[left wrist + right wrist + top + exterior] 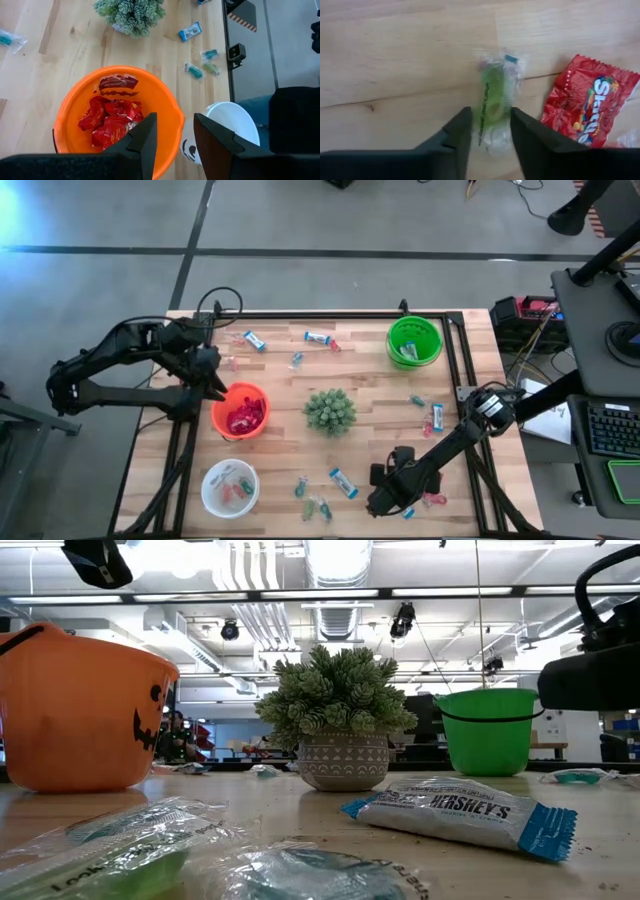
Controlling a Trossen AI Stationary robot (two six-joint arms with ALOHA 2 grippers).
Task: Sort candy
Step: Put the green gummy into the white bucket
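Observation:
My right gripper (pixel 385 502) is low at the table's near edge. In its wrist view the open right gripper (pixel 490 132) has one finger on each side of a green candy in a clear wrapper (pixel 495 100) lying flat on the wood. A red Skittles packet (pixel 587 105) lies beside it. My left gripper (pixel 215 385) hangs open and empty (pixel 172 142) over the rim of the orange bowl (pixel 65 110), which holds red packets (pixel 112 120). More candy lies scattered, among it a blue-and-white bar (pixel 460 810). My right gripper comes down on the green candy from above, its fingers (pixel 455 135) beside the wrapper's lower end (pixel 492 137). I cannot tell whether they touch it. The candy lies flat on the table.
A spiky green plant (pixel 330 410) in a pot stands mid-table. The green bowl (pixel 414 340) is at the far right, the white bowl (pixel 230 487) at the near left, the orange bowl (pixel 240 410) between them. Loose candies lie along the far side (pixel 318 337) and near edge (pixel 342 482).

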